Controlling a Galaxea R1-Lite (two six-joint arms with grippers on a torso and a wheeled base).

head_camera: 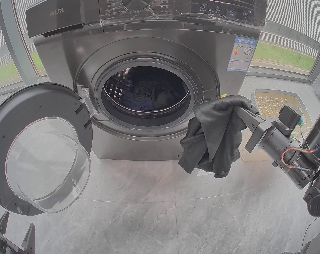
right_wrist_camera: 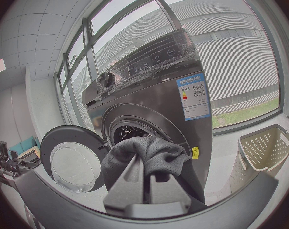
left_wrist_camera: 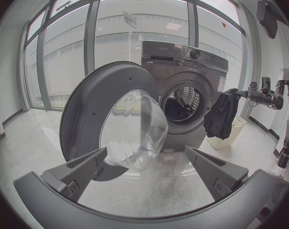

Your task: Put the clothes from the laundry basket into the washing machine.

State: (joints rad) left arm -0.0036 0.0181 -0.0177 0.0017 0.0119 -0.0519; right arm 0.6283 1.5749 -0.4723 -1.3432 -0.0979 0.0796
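Progress: late stage. Dark clothes [head_camera: 153, 90] already in drum of washing machine [head_camera: 149, 39], centre of head view; door [head_camera: 36, 145] swung open at left. Right gripper [head_camera: 242, 110] fingers clamped on dark grey garment [head_camera: 212, 134], which hangs centre-right, just beside the drum opening and not yet inside. Laundry basket [head_camera: 272, 91] at right edge, visible bottom looks bare, so probably last piece. Left: insert, release. Left gripper [left_wrist_camera: 144, 153] fingers spread wide, holding nothing.

Writing: logo on drawer panel [head_camera: 56, 12] upper left; blue energy label [head_camera: 242, 53] with QR code upper right; small yellow sticker [right_wrist_camera: 195, 152]; none transcribed.
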